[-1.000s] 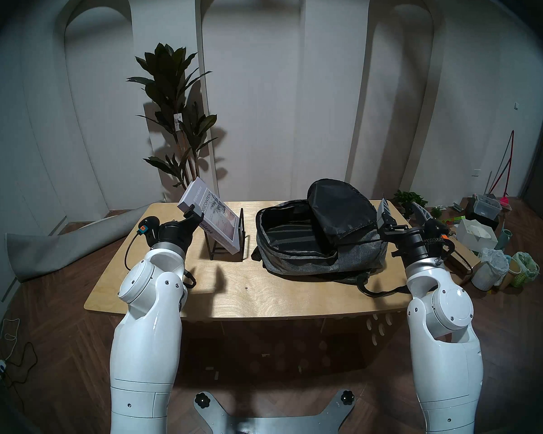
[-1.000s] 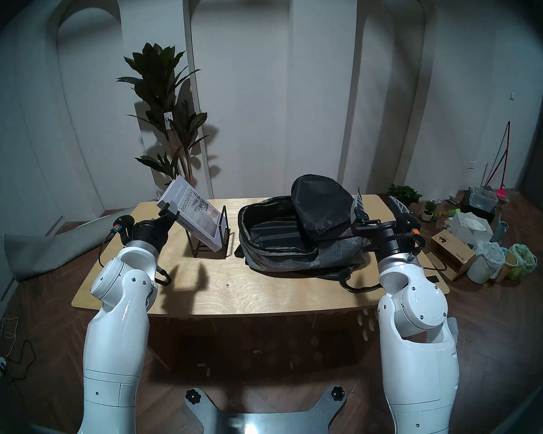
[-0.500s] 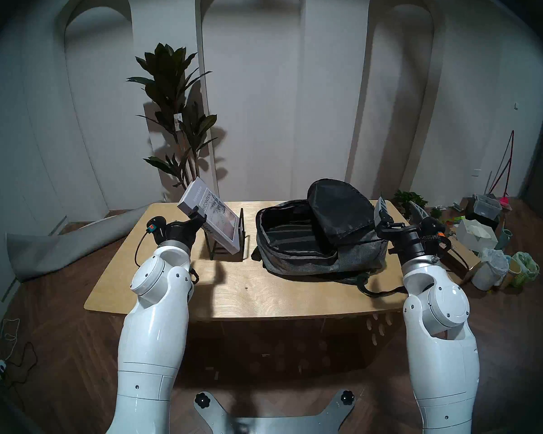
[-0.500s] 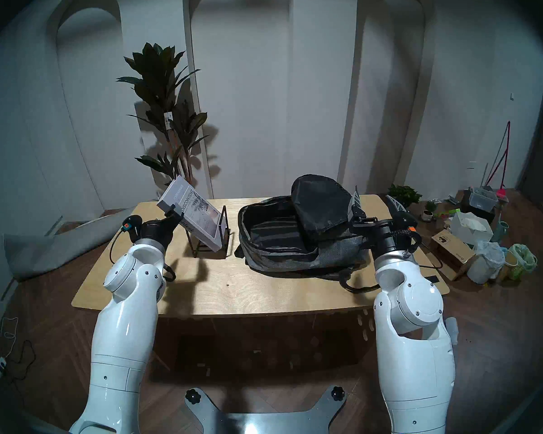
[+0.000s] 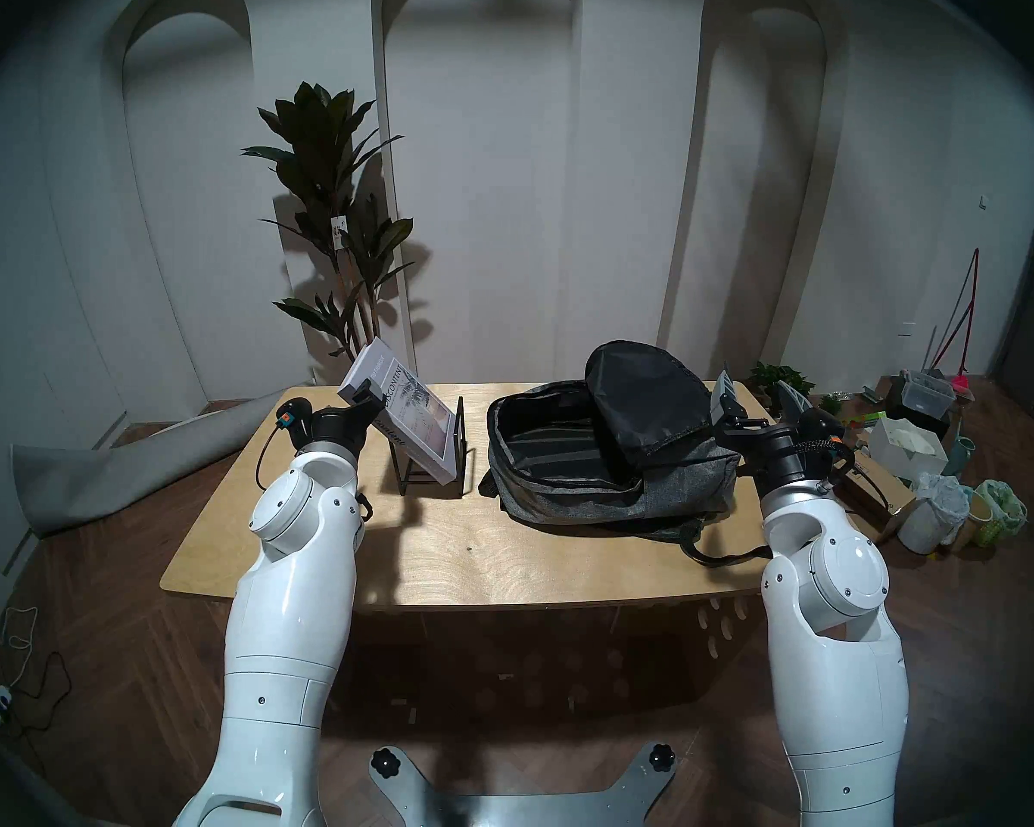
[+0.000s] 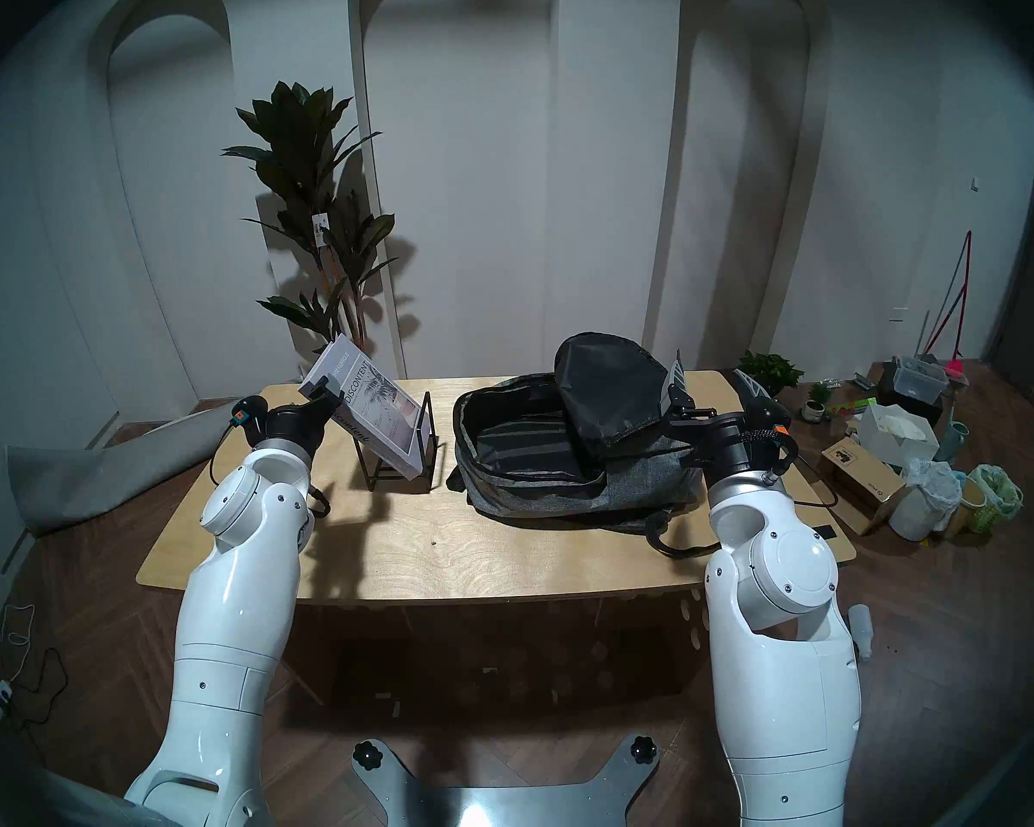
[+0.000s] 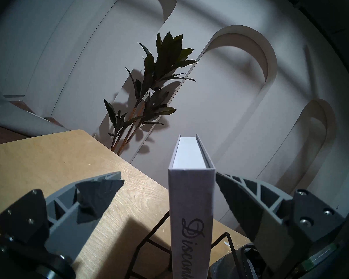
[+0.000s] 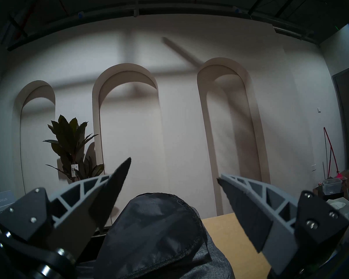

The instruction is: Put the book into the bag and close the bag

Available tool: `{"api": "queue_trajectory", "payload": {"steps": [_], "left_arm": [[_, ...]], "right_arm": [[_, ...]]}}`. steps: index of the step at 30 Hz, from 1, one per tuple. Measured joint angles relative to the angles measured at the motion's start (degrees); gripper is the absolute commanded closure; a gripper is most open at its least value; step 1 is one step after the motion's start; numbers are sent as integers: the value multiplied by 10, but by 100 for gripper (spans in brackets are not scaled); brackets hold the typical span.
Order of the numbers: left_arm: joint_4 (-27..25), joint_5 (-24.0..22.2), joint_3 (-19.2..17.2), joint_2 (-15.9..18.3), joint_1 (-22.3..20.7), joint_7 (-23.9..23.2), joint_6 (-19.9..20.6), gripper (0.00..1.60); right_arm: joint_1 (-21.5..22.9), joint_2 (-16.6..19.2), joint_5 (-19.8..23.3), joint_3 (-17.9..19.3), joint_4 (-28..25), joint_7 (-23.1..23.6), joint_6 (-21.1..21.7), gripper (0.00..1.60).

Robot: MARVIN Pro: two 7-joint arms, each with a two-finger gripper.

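The white book (image 5: pixel 412 417), its cover reading "DISCONTENT", leans upright in a black wire stand (image 5: pixel 434 471) at the table's back left. My left gripper (image 5: pixel 366 396) is open at the book's upper near corner. In the left wrist view the spine (image 7: pixel 190 208) stands between the fingers (image 7: pixel 101 192), close to the right-hand one and not clamped. The grey bag (image 5: pixel 676 485) lies open at centre right, its black-lined flap (image 5: pixel 646 402) standing up. My right gripper (image 5: pixel 759 387) is open and empty beside the flap's right edge, and that flap (image 8: pixel 155 228) shows below its fingers.
The wooden table (image 5: pixel 502 551) has bare surface in front of the stand and bag. A black bag strap (image 5: pixel 720 552) loops to the front right edge. A tall potted plant (image 5: pixel 335 211) stands behind the table, a rolled grey mat (image 5: pixel 85 479) left, boxes and bins (image 5: pixel 908 450) right.
My left arm has reached forward, bringing its open fingers around the book's upper spine corner. The right gripper has barely moved beside the bag's flap. Both stayed open.
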Motion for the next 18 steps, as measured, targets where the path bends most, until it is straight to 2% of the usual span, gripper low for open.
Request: {"api": "queue_trajectory", "payload": {"steps": [18], "left_arm": [[27,-16,14,1,-18,-13,-7,0]], "right_arm": [[3,0,-14,-4,-1,-14,-3,0]]}}
